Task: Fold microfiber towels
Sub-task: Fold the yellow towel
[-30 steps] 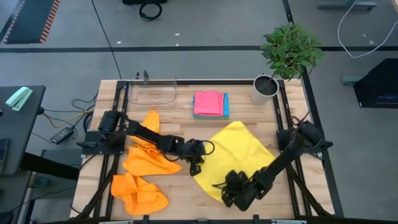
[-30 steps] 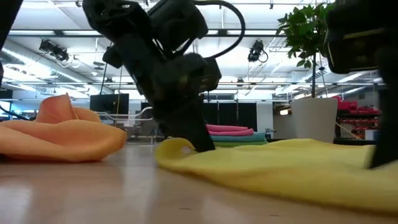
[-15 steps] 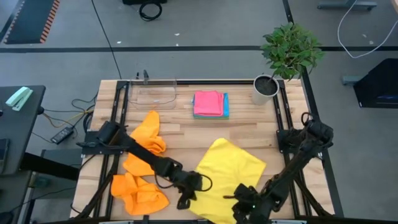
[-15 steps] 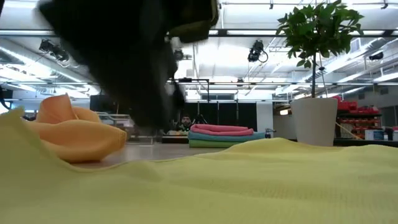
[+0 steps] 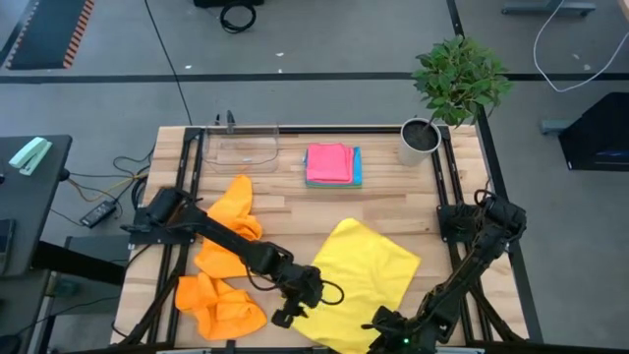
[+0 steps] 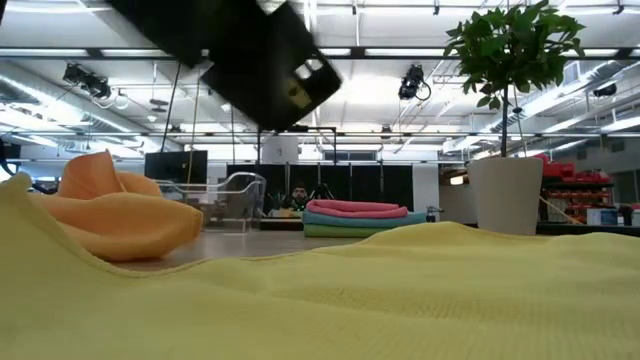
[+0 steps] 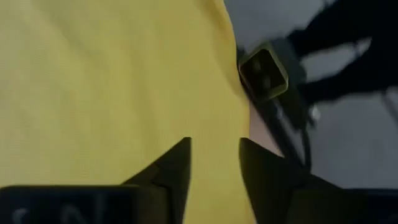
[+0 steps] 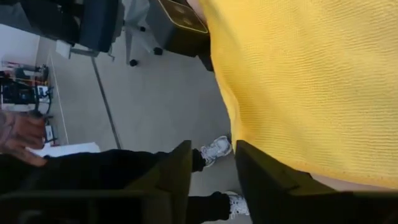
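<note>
Fingers first: in the left wrist view we find the left gripper (image 7: 214, 168) with its fingers parted by a narrow gap, nothing between them, poised over the yellow towel (image 5: 362, 280). The right gripper (image 8: 214, 165) shows the same narrow gap, also empty, at that towel's near edge. We see the yellow towel spread flat at the table's (image 5: 393, 197) front centre, reaching its near edge. Two orange towels (image 5: 221, 285) lie crumpled at front left. A pink and blue stack (image 5: 332, 164) sits folded at the back, between the tray (image 5: 241, 149) and plant pot (image 5: 419, 143).
</note>
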{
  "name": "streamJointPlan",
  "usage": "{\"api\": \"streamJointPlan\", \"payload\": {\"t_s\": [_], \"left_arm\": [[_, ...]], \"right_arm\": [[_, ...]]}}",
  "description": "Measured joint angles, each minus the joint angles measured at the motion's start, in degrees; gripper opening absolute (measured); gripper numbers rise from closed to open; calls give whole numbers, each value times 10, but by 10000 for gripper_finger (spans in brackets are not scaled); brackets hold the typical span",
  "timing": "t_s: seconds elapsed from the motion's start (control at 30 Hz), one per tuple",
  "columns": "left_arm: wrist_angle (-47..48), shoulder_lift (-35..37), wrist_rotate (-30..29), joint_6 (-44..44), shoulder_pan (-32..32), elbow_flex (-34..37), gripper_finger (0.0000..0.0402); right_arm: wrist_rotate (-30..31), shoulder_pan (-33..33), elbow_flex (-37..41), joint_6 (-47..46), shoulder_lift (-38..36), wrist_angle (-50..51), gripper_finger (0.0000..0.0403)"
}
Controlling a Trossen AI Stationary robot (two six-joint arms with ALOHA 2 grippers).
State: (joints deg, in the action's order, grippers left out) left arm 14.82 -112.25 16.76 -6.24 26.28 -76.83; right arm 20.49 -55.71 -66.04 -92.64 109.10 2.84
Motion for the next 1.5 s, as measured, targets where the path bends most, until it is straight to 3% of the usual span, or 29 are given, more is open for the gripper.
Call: {"api": "streamJointPlan", "payload": {"t_s": [0.23, 0.43, 0.87, 1.5], "left_arm": [[107, 1, -2, 221, 47, 0, 231], [121, 1, -73, 305, 68, 0, 240], [123, 1, -95, 310, 65, 0, 172], [121, 1, -94, 294, 65, 0, 166]], "right_arm": [[11, -2, 0, 7, 11, -4, 185], [24, -7, 0, 12, 12, 5, 190], [15, -8, 0, -24, 12, -14, 190], [1, 9, -3, -58, 98, -100, 190]]}}
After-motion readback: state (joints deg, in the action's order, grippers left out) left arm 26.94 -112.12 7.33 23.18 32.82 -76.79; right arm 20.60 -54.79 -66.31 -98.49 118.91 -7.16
